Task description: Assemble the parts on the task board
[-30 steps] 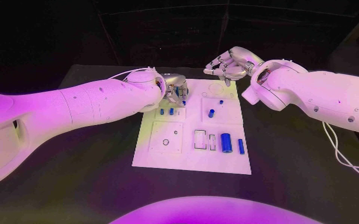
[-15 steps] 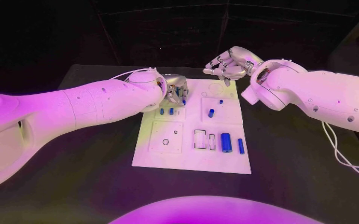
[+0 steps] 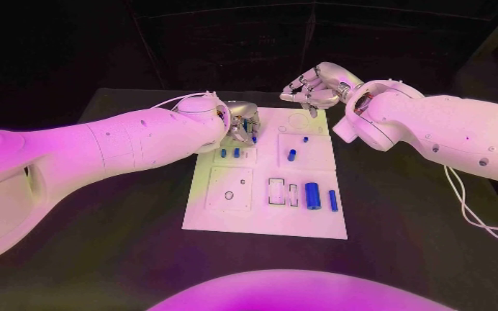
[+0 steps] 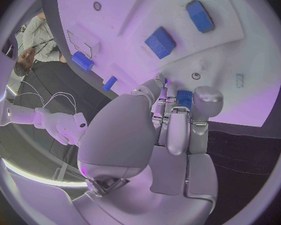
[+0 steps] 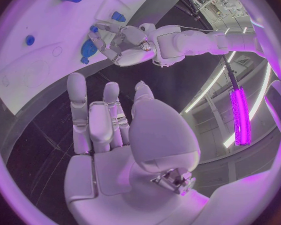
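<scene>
The white task board (image 3: pixel 265 214) lies in the middle of the black table. My left hand (image 3: pixel 244 122) hovers over its far left corner and pinches a small blue part (image 4: pixel 184 99) between its fingertips, the part showing just under the fingers (image 3: pixel 253 140). Two short blue parts (image 3: pixel 229 153) stand in the board below that hand. More blue parts sit to the right: a peg (image 3: pixel 291 155), a thick cylinder (image 3: pixel 312 196) and a slim bar (image 3: pixel 333 201). My right hand (image 3: pixel 311 88) hangs above the board's far edge, fingers apart (image 5: pixel 109 120), holding nothing.
The board has a ring-shaped recess (image 3: pixel 229 196) and a rectangular slot (image 3: pixel 277 192) near its front half. Black table (image 3: pixel 124 239) surrounds the board. My right forearm (image 3: pixel 415 127) reaches over the table's right side.
My right hand has stayed in place above the board's far edge. My left hand has stayed in place with the blue part.
</scene>
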`<state>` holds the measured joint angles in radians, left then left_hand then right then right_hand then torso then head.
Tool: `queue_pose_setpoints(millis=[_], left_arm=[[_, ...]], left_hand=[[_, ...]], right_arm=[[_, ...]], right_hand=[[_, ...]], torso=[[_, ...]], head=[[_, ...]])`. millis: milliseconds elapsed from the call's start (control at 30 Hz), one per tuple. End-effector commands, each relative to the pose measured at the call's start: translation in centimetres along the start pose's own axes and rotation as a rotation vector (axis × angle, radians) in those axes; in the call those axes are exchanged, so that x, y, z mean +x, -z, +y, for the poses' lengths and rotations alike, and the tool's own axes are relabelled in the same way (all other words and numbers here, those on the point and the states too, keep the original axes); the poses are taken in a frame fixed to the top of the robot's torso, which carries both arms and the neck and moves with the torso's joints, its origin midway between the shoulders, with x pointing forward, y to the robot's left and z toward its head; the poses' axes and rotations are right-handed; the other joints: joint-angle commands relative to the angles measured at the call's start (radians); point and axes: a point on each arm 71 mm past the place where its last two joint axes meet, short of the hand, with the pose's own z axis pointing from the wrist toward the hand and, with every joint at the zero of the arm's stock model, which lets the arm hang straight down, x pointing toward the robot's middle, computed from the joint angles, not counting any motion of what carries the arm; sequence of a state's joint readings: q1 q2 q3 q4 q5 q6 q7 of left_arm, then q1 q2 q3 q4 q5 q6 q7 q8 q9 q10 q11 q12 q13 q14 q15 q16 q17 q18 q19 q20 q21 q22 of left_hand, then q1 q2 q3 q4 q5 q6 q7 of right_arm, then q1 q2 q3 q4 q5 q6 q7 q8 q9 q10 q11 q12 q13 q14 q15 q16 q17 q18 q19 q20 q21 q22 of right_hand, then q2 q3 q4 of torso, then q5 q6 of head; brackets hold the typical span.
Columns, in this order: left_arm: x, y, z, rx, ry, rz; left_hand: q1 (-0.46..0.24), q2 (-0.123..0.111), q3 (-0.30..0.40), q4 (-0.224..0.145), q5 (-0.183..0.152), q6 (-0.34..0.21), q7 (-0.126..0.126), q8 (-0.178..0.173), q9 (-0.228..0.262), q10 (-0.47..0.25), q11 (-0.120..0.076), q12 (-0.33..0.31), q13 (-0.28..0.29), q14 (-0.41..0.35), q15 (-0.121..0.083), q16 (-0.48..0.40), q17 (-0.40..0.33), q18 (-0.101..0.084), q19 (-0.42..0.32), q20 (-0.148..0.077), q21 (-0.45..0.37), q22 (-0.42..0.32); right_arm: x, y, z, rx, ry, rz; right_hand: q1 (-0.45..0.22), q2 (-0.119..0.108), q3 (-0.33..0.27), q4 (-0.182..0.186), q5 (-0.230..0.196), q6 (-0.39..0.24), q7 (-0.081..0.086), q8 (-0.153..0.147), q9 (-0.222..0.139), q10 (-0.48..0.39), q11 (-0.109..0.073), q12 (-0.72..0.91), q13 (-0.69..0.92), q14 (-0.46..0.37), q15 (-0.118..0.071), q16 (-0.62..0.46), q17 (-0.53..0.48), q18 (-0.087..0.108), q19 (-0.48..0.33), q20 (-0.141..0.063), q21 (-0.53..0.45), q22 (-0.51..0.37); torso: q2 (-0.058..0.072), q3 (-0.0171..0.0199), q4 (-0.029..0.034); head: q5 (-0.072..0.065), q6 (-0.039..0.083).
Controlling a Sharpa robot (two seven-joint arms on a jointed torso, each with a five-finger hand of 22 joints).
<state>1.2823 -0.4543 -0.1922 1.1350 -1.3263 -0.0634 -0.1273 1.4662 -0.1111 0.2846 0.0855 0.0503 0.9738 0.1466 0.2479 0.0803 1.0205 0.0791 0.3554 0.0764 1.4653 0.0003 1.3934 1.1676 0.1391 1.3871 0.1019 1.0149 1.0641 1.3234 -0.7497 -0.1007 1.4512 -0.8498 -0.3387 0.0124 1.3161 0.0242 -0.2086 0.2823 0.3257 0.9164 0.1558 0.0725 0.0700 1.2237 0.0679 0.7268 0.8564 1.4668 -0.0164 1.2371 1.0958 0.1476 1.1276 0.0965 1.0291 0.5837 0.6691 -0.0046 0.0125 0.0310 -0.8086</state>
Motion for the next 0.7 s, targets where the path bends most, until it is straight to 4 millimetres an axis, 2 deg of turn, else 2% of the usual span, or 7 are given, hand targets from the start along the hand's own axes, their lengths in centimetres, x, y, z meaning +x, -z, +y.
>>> queue_pose_setpoints(millis=[33,200,267,700], left_arm=[[0.54,-0.08,-0.04,0.004,-0.011,0.044],[0.6,-0.11,0.02,0.003,-0.013,0.057],[0.6,-0.12,0.05,0.003,-0.013,0.059],[0.66,-0.18,-0.13,0.007,-0.014,0.065]], left_hand=[[-0.014,-0.007,0.009,-0.001,0.006,-0.014,0.006,-0.014,-0.005,-0.01,0.012,-0.012,-0.008,0.011,0.006,0.001,-0.007,-0.016,-0.001,0.001,-0.002,-0.002],[-0.025,-0.02,0.008,-0.005,0.005,-0.035,0.01,-0.035,-0.012,-0.03,0.018,-0.028,-0.012,0.007,0.011,-0.001,-0.017,-0.014,-0.008,0.007,-0.01,-0.007],[-0.026,-0.021,0.008,-0.006,0.005,-0.037,0.01,-0.037,-0.013,-0.031,0.019,-0.029,-0.012,0.007,0.011,-0.001,-0.018,-0.014,-0.008,0.007,-0.011,-0.007],[-0.029,-0.012,0.017,-0.01,0.006,-0.013,0.002,-0.034,-0.009,-0.017,0.014,-0.027,-0.009,0.006,0.009,0.001,-0.018,-0.012,-0.009,0.007,-0.01,-0.005]], right_arm=[[0.01,-0.06,0.26,-0.013,0.002,0.001],[0.03,-0.09,0.3,-0.014,0.002,0.0],[0.04,-0.09,0.3,-0.014,0.002,0.0],[0.03,-0.04,0.28,-0.011,0.002,0.001]], right_hand=[[0.005,0.003,-0.002,-0.002,0.005,-0.004,0.0,0.0,0.0,-0.005,-0.003,0.005,0.002,0.016,0.003,0.0,0.002,0.02,0.001,-0.002,-0.003,0.001],[0.005,0.004,-0.002,-0.002,0.005,-0.004,0.0,0.0,0.0,-0.005,-0.003,0.005,0.002,0.016,0.003,0.001,0.002,0.02,0.001,-0.002,-0.003,0.002],[0.005,0.004,-0.002,-0.002,0.005,-0.004,0.0,0.0,0.0,-0.005,-0.003,0.005,0.002,0.016,0.003,0.001,0.002,0.02,0.001,-0.002,-0.003,0.002],[0.005,0.004,-0.002,-0.002,0.005,-0.004,0.0,0.0,0.0,-0.005,-0.003,0.005,0.002,0.016,0.003,0.001,0.002,0.02,0.001,-0.002,-0.003,0.002]], torso=[[0.0,0.0001,0.0001],[0.001,0.001,-0.0003],[0.0,0.0003,0.0],[0.0,0.0003,0.0001]], head=[[-0.001,-0.002],[-0.002,-0.003],[-0.002,-0.003],[-0.001,-0.003]])
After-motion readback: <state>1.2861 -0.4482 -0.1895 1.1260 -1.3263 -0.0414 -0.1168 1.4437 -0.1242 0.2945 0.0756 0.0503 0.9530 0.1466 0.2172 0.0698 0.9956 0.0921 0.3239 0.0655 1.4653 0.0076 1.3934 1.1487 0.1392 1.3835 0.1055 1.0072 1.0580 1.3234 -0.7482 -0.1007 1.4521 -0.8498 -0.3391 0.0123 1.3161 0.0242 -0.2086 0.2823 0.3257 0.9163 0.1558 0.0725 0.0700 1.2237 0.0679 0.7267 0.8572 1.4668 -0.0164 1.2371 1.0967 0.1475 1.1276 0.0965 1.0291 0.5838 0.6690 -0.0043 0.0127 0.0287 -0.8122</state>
